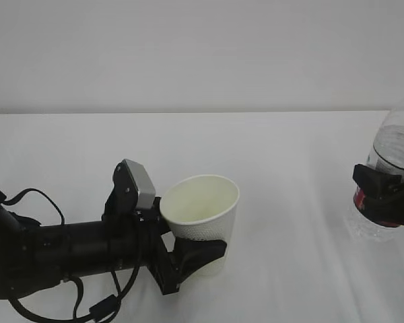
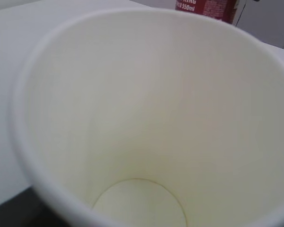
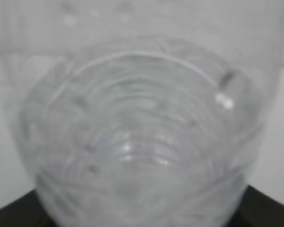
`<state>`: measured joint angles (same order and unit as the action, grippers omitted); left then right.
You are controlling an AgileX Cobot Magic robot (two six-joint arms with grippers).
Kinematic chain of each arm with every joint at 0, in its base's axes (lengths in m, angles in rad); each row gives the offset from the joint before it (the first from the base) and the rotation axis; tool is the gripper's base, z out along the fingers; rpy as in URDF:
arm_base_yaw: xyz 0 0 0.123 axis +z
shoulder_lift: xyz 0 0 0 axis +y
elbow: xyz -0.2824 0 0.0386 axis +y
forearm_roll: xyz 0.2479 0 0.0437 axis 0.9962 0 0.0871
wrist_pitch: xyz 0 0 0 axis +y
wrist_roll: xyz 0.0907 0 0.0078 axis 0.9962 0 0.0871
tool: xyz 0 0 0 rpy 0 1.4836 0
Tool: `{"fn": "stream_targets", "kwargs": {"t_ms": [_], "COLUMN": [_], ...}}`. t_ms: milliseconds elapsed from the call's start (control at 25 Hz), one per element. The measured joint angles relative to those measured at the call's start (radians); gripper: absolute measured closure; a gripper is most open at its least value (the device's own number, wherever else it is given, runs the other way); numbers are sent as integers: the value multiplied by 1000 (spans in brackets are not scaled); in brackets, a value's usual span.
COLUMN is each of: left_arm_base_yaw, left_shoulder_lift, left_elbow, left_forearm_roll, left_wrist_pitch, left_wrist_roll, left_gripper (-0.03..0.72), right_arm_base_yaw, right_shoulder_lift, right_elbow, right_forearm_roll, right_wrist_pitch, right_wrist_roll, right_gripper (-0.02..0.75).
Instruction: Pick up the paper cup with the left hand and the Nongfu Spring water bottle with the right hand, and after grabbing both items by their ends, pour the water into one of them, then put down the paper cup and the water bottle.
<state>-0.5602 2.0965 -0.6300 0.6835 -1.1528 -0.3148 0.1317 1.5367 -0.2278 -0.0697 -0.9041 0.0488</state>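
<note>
**Cup and bottle both gripped, well apart across the desk**

Nearest the camera, the left hand's pincer (image 1: 192, 259) pinches the paper cup (image 1: 202, 219) low on its side, mouth tilted up and back; inside it looks dry. Far right, the right hand's pincer (image 1: 384, 188) clamps the Nongfu Spring water bottle (image 1: 394, 168) around its labelled middle, upright, neck cut off by the edge. Pouring likely requires closing that sideways gap over the desk (image 1: 289, 155), then tipping the bottle's long axis leftward toward the cup's rim.
</note>
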Motion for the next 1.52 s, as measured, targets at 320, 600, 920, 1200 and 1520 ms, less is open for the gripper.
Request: {"fn": "stream_targets", "kwargs": {"t_ms": [320,600,920,1200,1520], "left_arm_base_yaw": [-3,-17,-103,-171,-203], "left_shoulder_lift": [0,0,0,0,0], "left_elbow": [-55,-113,-177,-221,-241], "left_forearm_roll": [2,102,125,130,133], "left_wrist_pitch": [0,14,96,137,176], "left_wrist_roll": [-59,-76,-103,-128,-159], "left_gripper": [144,148,148,151,151], "right_arm_base_yaw": [0,0,0,0,0], "right_shoulder_lift": [-118,-259,-368,-391,-391], "right_elbow": [0,4,5,5,5], "right_forearm_roll": [0,0,0,0,0], "right_wrist_pitch": [107,241,373,432,465], "right_wrist_roll": [0,0,0,-19,-37], "right_gripper": [286,286,286,286,286]}}
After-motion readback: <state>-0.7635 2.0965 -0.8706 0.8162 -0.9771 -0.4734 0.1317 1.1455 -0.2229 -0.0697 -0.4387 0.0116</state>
